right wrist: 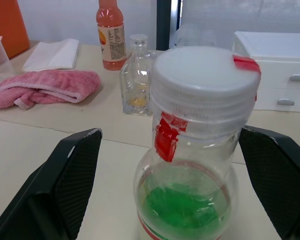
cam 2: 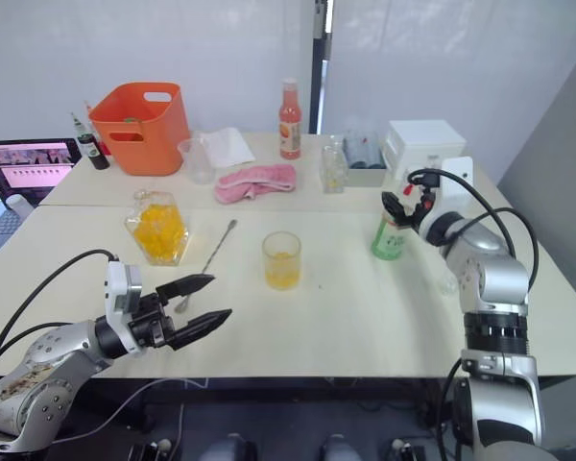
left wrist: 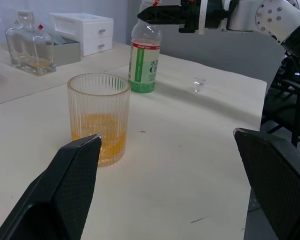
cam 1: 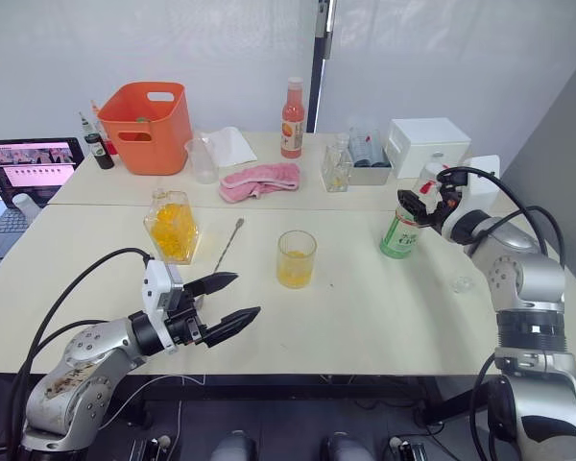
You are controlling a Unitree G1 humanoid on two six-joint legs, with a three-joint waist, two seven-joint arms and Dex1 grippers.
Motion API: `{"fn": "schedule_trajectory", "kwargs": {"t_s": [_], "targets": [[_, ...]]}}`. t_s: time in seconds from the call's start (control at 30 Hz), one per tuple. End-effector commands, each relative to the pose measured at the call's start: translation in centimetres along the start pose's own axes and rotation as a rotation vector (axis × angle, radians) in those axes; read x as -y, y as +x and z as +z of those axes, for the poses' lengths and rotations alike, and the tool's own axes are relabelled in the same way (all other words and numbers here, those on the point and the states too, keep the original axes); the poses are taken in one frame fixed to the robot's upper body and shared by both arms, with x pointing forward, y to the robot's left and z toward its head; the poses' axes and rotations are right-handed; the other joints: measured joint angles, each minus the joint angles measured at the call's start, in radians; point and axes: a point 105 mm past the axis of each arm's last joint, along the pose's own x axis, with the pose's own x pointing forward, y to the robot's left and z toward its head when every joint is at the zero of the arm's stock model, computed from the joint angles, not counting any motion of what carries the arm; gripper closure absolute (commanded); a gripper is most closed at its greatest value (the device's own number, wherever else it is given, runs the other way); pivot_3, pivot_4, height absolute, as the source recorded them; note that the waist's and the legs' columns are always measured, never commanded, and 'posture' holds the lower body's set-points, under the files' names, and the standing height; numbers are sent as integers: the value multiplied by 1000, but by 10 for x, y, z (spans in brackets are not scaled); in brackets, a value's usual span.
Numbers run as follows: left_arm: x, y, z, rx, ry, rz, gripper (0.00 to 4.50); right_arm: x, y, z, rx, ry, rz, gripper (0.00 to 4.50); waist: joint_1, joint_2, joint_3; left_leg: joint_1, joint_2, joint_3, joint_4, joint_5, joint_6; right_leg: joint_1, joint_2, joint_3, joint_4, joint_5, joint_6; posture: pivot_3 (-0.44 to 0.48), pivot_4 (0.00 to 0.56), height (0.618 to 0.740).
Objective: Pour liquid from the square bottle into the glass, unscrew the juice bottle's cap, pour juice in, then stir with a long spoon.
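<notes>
Two grippers flank the work on the pale table (cam 1: 365,317). At the left, the left gripper (cam 1: 232,298) hangs low over the near edge with its black fingers spread wide and nothing between them. Just beyond it, farther back on the table, stands the square bottle (cam 1: 172,226), holding yellow-orange liquid, and the long spoon (cam 1: 228,246) lies flat beside that bottle, its bowl end close to the gripper's upper finger. Toward the middle, the glass (cam 1: 296,258) stands upright with a shallow layer of yellow-orange liquid (left wrist: 101,135) in its bottom; it sits ahead of the left gripper's fingers, apart from them. Farther right, the juice bottle (cam 1: 400,230) stands upright near the table's right side, its cap (right wrist: 204,82) still on the neck, white with a red mark. The right gripper (cam 1: 419,199) is at the bottle's top, its fingers parted on either side of the cap without touching it.
</notes>
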Motion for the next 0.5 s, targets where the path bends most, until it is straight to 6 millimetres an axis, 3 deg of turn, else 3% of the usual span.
{"fn": "schedule_trajectory", "kwargs": {"t_s": [0.03, 0.33, 0.5], "targets": [[2, 1, 11, 24, 46, -10, 9, 3, 2, 20, 70, -22, -8, 247, 0, 0, 0, 0, 0, 0, 0, 0, 0, 0, 0, 0, 0, 0, 0, 0, 150, 715], [3, 2, 11, 16, 50, -14, 0, 10, 4, 19, 80, -13, -26, 3128, -1, 0, 0, 0, 0, 0, 0, 0, 0, 0, 0, 0, 0, 0, 0, 0, 150, 715], [2, 2, 11, 13, 53, -13, 0, 10, 5, 20, 93, -6, -27, 3201, -2, 0, 0, 0, 0, 0, 0, 0, 0, 0, 0, 0, 0, 0, 0, 0, 150, 715]]}}
